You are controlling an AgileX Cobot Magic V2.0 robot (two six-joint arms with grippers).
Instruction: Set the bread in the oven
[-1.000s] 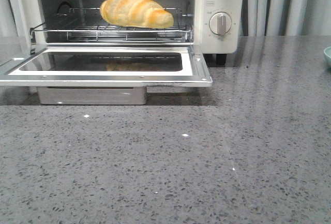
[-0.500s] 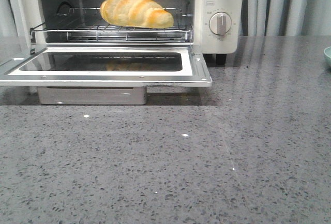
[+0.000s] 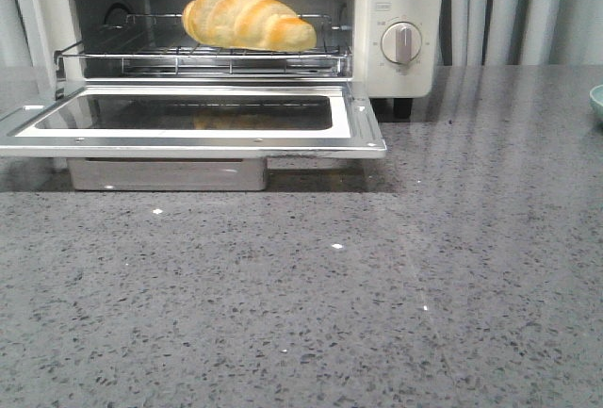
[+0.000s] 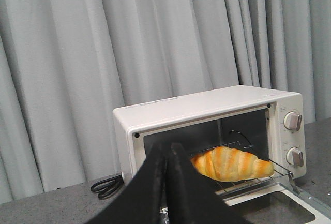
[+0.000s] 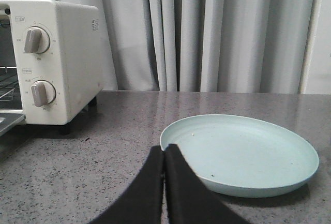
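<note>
The bread (image 3: 247, 18) lies on the wire rack (image 3: 203, 50) inside the oven (image 3: 396, 12), which stands toward the far left corner of the surface (image 3: 377, 285), so the main part of the task looks done. The glass door (image 3: 188, 118) hangs fully open and flat toward the near edge; if closing it belongs to the job, that is what remains. Neither arm shows in the front view. In the wrist views the left gripper (image 4: 166, 154) has its fingers pressed together with nothing between them, raised and facing the oven's open mouth, and the right gripper (image 5: 164, 157) is likewise closed and empty, just short of a pale blue plate (image 5: 243, 154) near the right edge. The front view cuts off the oven's top, and only a sliver of the plate shows there. The knob markings are too small to read.
</note>
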